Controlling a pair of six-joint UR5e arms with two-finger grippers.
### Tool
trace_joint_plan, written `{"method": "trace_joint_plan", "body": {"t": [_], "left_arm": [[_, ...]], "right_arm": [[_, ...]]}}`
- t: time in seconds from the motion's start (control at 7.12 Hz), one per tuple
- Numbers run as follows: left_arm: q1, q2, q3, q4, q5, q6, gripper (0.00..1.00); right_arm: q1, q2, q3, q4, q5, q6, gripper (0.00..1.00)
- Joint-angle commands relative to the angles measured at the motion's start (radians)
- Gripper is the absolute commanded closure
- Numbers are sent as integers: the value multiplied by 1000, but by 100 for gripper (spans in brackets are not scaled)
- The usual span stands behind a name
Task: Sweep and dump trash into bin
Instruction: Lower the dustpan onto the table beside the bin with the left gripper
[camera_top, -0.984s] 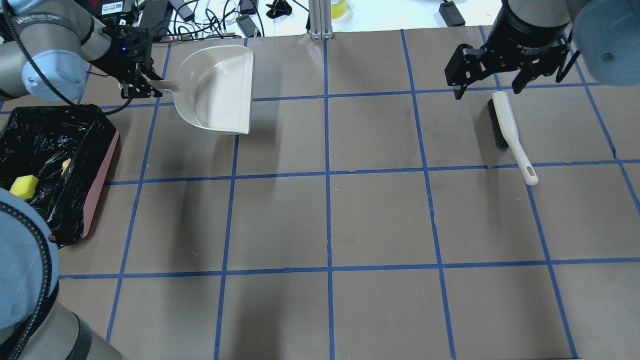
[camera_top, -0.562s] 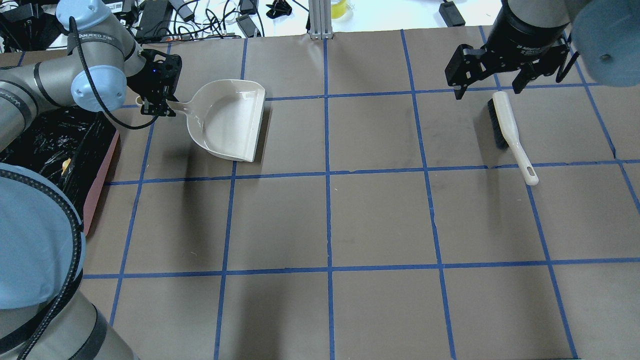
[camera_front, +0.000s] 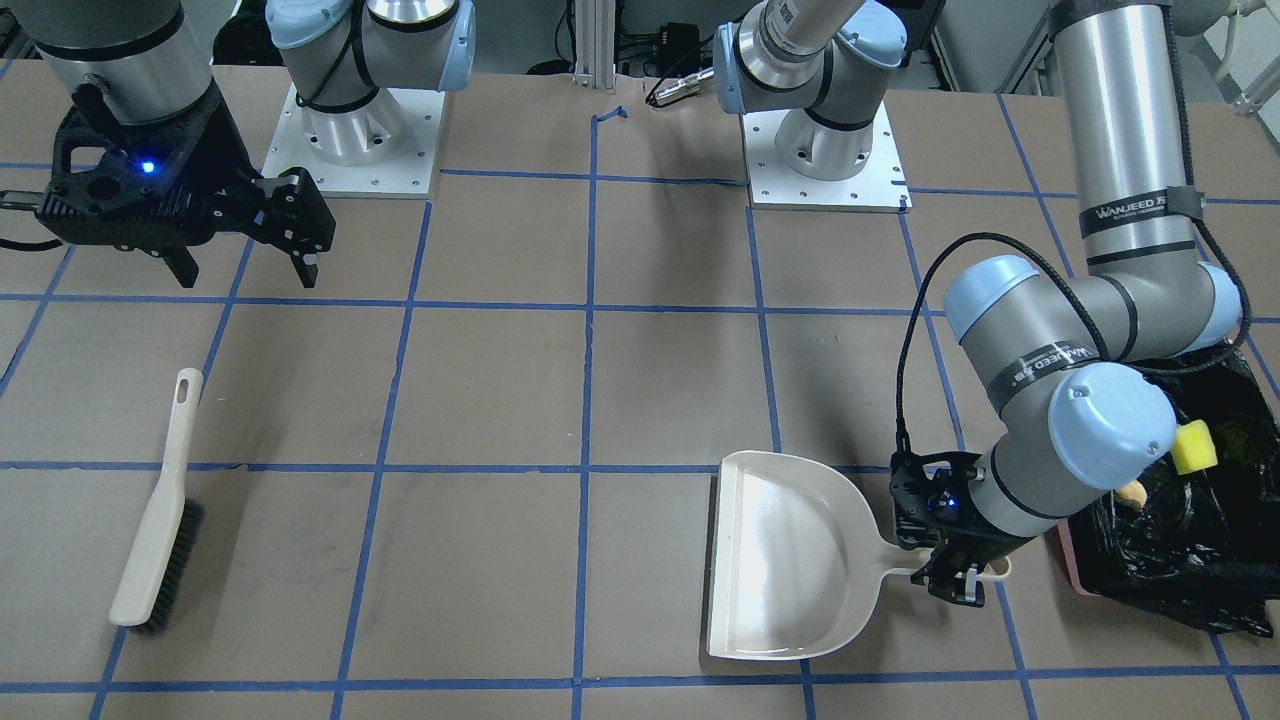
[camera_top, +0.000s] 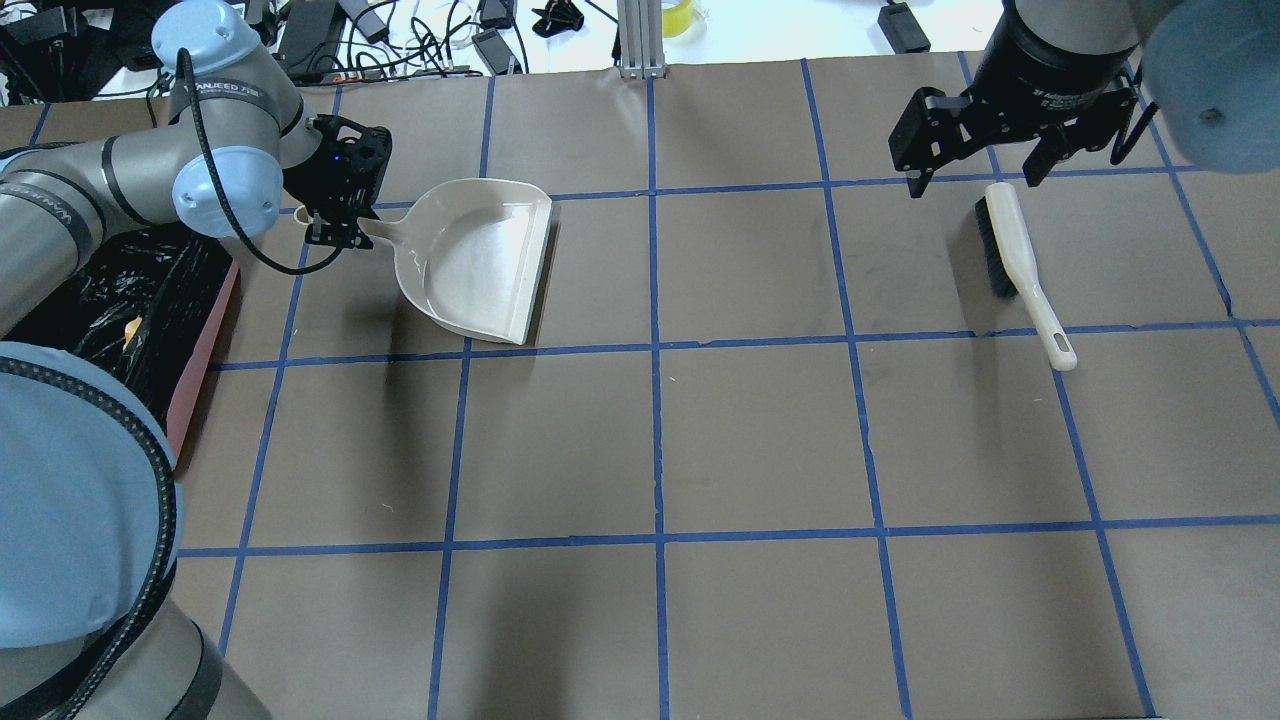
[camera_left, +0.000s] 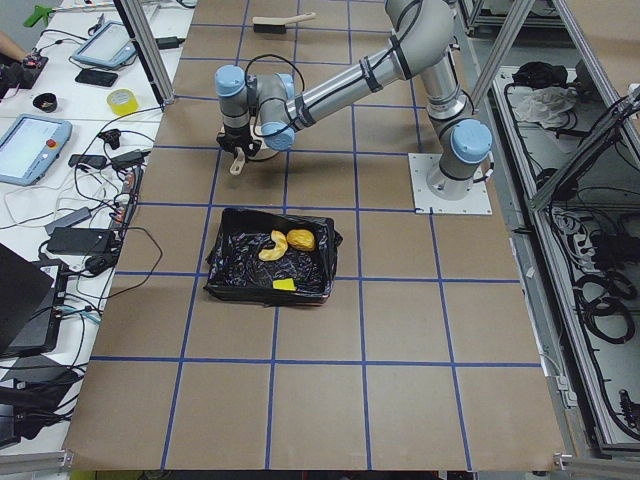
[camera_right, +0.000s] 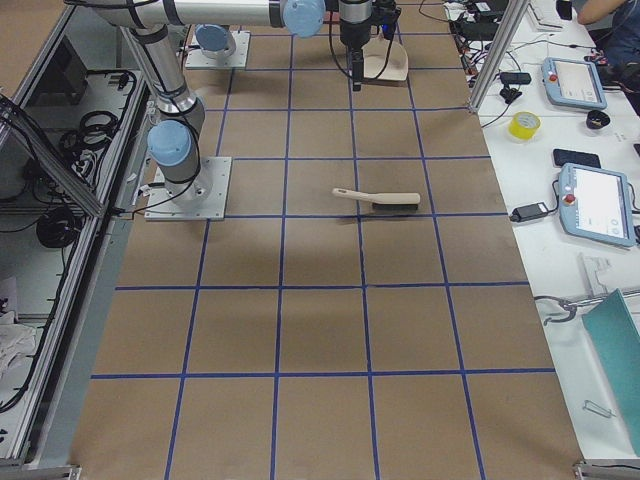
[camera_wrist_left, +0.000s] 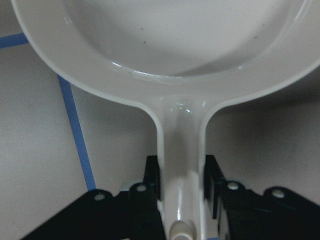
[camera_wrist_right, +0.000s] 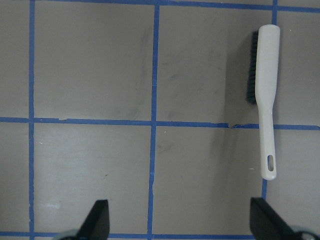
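the left hand (camera_top: 340, 218) is closed narrow on the handle of the off-white dustpan (camera_top: 480, 262). in the left wrist view its two black fingers (camera_wrist_left: 152, 180) press either side of the stem. the pan sits level and low over the brown counter (camera_top: 760, 430) with its blue tape grid, open lip turned away from the bin. whether it touches the surface i cannot tell. the bin (camera_top: 205, 340), pink with a black bag liner, stands at the counter's left edge beside the left arm. all three pieces of trash lie in it: the golden-brown oval (camera_left: 301, 240), the tan crescent (camera_left: 269, 248) just beside it, and the yellow sponge wedge (camera_left: 284, 285) a little apart. the right hand (camera_top: 975, 180) hangs spread wide, holding nothing, above and to the side of the handle end of the brush (camera_top: 1020, 270), which lies on the counter.
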Motion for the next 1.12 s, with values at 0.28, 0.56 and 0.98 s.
{"method": "trace_joint_plan", "body": {"t": [0.28,0.56,0.98], "left_arm": [[-1,34,-5,4,3,-34,0],[-4,58,-8,-1,16,-106,0],[-45,176,13,-133,3,-367,0]], "right_arm": [[-2,0,0,1,-10,0,0],[0,5,2,-5,-12,1,0],[-2,-1,2,-1,-16,-2,0]]}}
